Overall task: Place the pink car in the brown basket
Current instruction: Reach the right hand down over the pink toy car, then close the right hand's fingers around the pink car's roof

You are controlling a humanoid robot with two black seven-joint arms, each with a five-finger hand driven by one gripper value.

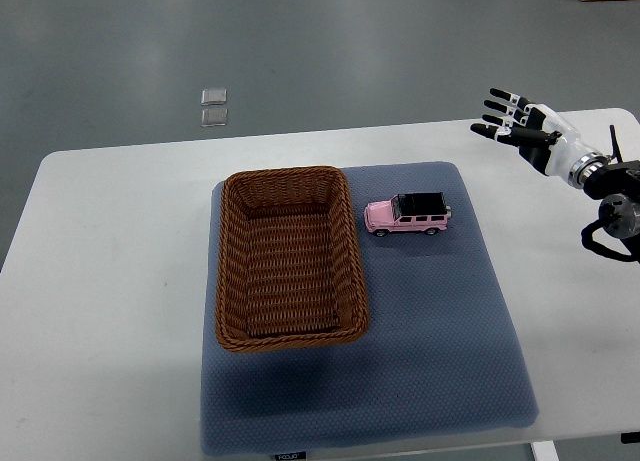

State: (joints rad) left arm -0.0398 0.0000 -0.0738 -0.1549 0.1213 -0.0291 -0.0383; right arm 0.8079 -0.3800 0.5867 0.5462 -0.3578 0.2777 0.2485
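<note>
So on the far left it's just bare white table [110, 281], nothing from the robot's left arm showing anywhere on that side. Moving in, there's a blue-grey mat [440, 351] laid over the middle of the table, with a textured, dotted look to it. The brown basket [288, 257] sits on the left part of that mat, a rectangular wicker thing with its long side running away from the camera, and nothing in it as far as I can see.

Just beside the basket's right rim, near its far corner, is the pink car [407, 215]. It's on the mat, upright on its wheels, side-on to the camera, with a black roof (looks like a boxy little SUV type). It's close to the basket but not touching it.

Further right, well apart from the car, the right hand [526, 130] comes in from the right edge, above the table's far right corner. White and black fingers [504, 107] are stretched out and spread, pointing left, holding nothing.

Past the table, on the grey floor, two small clear square things [214, 106] lie next to each other.
</note>
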